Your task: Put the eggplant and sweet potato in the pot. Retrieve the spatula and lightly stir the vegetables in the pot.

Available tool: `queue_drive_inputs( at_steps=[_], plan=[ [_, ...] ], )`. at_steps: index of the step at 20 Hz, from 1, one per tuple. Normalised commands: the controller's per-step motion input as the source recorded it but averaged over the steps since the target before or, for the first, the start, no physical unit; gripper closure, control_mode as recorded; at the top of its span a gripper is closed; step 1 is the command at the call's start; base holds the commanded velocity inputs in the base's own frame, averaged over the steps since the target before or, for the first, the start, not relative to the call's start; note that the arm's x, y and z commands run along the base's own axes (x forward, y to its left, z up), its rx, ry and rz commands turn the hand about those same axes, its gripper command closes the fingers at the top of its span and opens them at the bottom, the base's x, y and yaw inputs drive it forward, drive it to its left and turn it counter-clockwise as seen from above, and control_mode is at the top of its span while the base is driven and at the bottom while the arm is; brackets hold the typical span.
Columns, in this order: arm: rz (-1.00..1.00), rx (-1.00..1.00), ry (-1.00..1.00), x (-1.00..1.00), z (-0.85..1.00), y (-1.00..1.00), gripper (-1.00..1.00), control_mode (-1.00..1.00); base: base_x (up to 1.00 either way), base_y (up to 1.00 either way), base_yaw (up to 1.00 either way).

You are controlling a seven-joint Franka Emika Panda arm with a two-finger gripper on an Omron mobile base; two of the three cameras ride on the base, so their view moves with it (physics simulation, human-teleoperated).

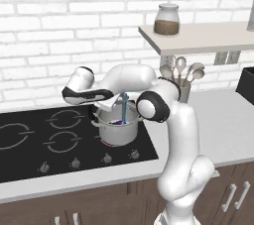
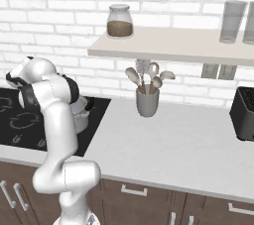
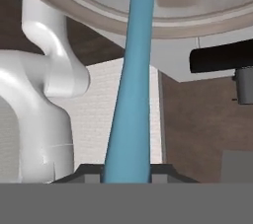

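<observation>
The pincer (image 1: 120, 101) is clamped on the thin handle of the spatula (image 3: 131, 94), whose blade hangs just below it inside the pot (image 1: 118, 131); it looks light, stiff and slippery, so it should be kept gripped high.

No writing to read anywhere here.

The jar (image 1: 166, 20) on the shelf (image 1: 198, 39) bears no label, the hob (image 1: 30, 140) shows just ring outlines and plain knobs (image 1: 75, 163) with no numbers I can make out, and the cup (image 2: 147, 102) of spoons, the toaster (image 2: 244, 114) and the pot (image 1: 118, 128) carry no brand or sign.
</observation>
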Motion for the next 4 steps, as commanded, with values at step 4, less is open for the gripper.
queue_drive_inputs(
  at_steps=[4],
  plan=[
    [0.00,0.03,-0.08,-0.04,0.02,-0.04,1.00,-1.00,0.00,0.00,0.00]
  ],
)
